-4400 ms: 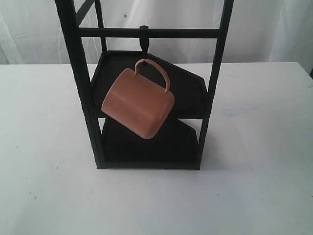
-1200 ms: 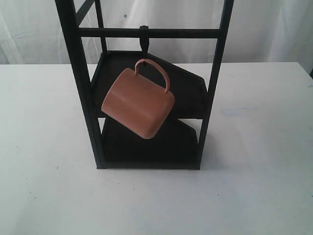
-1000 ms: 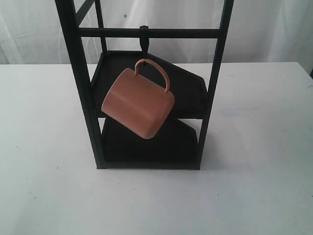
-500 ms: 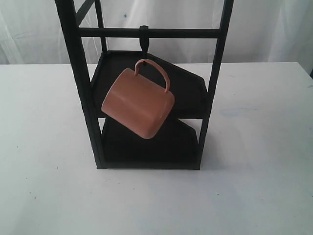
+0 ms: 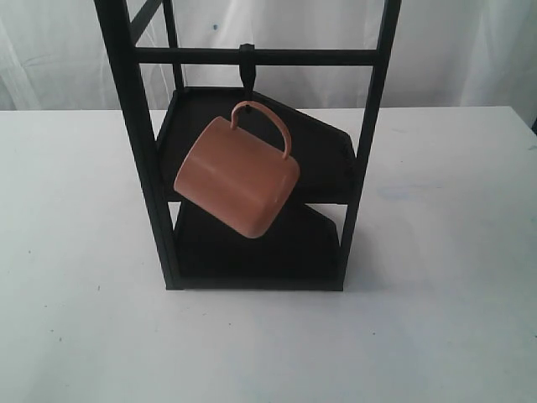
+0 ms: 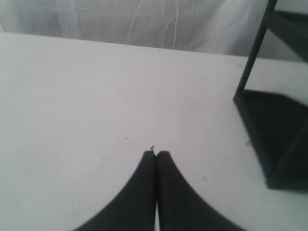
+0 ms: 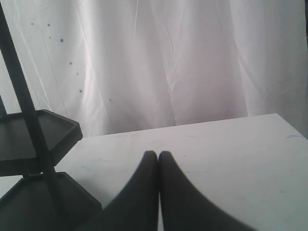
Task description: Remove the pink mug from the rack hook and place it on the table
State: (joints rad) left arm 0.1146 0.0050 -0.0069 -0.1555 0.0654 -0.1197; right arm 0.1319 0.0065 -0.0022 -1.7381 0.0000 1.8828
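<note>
Salmon-pink, the mug hangs by its handle from the hook on the top crossbar of the black rack. It is tilted, in front of the upper shelf and clear of the bench. The rack stands on the bench at mid-scene.

The left end effector is clenched, fingertips pressed together with nothing between them. It is above bare bench off the rack's left side, with the lower shelf and a post nearby. The right end effector is likewise clenched on nothing, over the bench at the rack's right side, both shelves close by.

Neither touches the mug, which is up on the rack, apart from both. How far apart cannot be told, since no view shows mug and end effector together. White curtain hangs behind the bench.
</note>
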